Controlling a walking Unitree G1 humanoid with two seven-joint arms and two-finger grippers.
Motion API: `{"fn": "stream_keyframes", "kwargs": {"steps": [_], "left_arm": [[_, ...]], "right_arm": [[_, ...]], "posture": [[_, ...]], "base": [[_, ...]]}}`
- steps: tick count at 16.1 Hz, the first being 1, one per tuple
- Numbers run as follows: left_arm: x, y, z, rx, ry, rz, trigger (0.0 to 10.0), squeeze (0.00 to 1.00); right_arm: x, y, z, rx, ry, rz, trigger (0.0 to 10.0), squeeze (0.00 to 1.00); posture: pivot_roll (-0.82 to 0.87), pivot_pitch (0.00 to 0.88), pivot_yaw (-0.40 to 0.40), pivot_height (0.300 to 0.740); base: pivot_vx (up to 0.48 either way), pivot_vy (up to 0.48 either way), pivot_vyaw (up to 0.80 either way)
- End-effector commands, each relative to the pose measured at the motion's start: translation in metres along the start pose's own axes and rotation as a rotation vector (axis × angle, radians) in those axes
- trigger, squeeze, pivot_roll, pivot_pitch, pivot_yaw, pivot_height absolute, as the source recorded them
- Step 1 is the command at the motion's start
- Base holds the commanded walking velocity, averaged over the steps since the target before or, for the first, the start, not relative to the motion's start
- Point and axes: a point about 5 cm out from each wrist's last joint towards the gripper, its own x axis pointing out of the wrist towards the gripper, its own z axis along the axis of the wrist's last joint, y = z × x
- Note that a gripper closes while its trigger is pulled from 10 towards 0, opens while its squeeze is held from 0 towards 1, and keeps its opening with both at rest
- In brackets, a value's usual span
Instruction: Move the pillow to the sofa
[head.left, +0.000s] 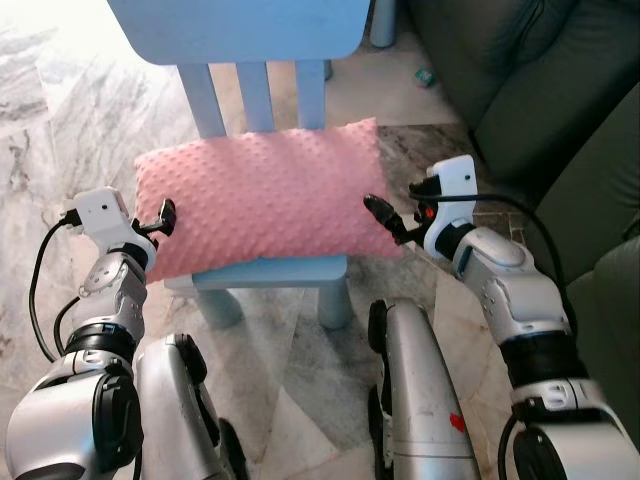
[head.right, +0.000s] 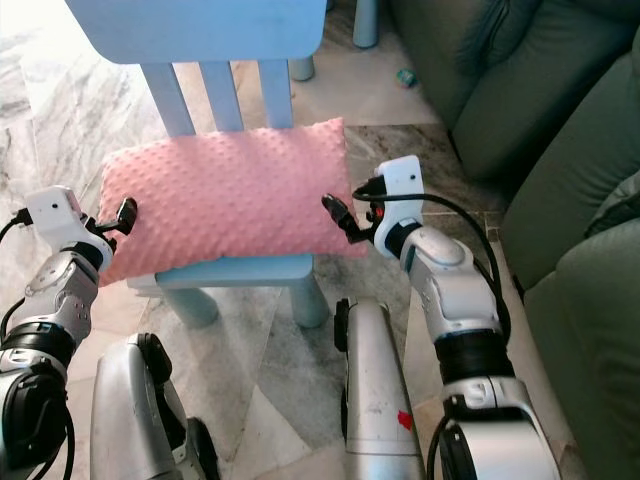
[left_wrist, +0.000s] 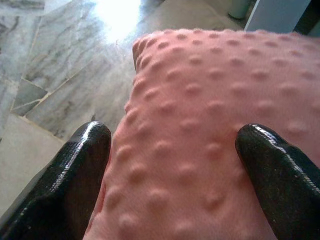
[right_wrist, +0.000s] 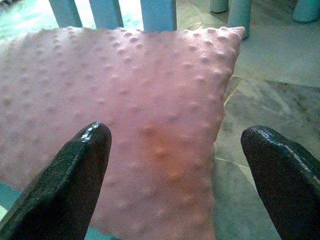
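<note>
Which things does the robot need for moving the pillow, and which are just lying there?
For the job:
pink dotted pillow
dark green sofa
left gripper, open at one end
right gripper, open at the other end

Just there:
blue chair under the pillow
small green thing on the floor

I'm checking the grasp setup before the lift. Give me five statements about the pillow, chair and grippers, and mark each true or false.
1. The pink pillow lies on the blue chair. True.
2. The left gripper is at one end of the pillow, the right gripper at the other. True.
3. The pillow is already on the sofa. False: it is on the chair.
4. Both grippers are shut. False: both are open.
5. The sofa is on the robot's left. False: on its right.
</note>
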Motion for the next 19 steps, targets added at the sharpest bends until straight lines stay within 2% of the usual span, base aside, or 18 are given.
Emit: {"fn": "stream_keyframes", "kwargs": {"steps": [1,3,6,10,12,16,18,19], "left_arm": [[-0.002,0.005,-0.006,-0.001,0.024,0.018,10.0,0.00],[-0.001,0.004,-0.006,-0.018,0.026,0.018,10.0,0.00],[0.000,0.001,-0.009,-0.107,0.062,0.017,10.0,0.00],[0.002,-0.007,-0.011,-0.134,0.085,-0.022,10.0,0.00],[0.002,-0.011,-0.012,-0.214,0.099,-0.025,10.0,0.00],[0.004,-0.021,-0.011,-0.199,0.114,-0.079,10.0,0.00],[0.005,-0.023,-0.011,-0.200,0.114,-0.087,10.0,0.00],[0.005,-0.024,-0.011,-0.200,0.116,-0.095,10.0,0.00]], "right_arm": [[0.004,-0.003,-0.001,-0.034,0.009,-0.007,10.0,0.00],[0.012,-0.004,0.003,-0.031,-0.001,-0.017,10.0,0.00],[0.027,0.003,0.002,-0.058,-0.034,-0.041,10.0,0.00],[0.040,0.013,0.001,-0.050,-0.045,-0.095,10.0,0.00],[0.045,0.022,-0.007,-0.043,-0.017,-0.148,10.0,0.00],[0.045,0.029,-0.025,-0.097,0.055,-0.206,10.0,0.00],[0.045,0.032,-0.029,-0.074,0.062,-0.201,10.0,0.00],[0.046,0.033,-0.032,-0.031,0.074,-0.200,10.0,0.00]], "posture": [[-0.23,0.366,0.019,0.429],[-0.23,0.371,0.018,0.429],[-0.22,0.383,0.020,0.429],[-0.19,0.396,0.021,0.429],[-0.18,0.403,0.023,0.429],[-0.17,0.414,0.028,0.429],[-0.17,0.414,0.030,0.429],[-0.17,0.415,0.031,0.429]], "base": [[0.000,0.000,0.00],[0.000,0.000,0.00],[0.000,0.000,0.00],[0.000,0.000,0.00],[0.000,0.000,0.00],[0.000,0.000,0.00],[0.000,0.000,0.00],[0.000,0.000,0.00]]}}
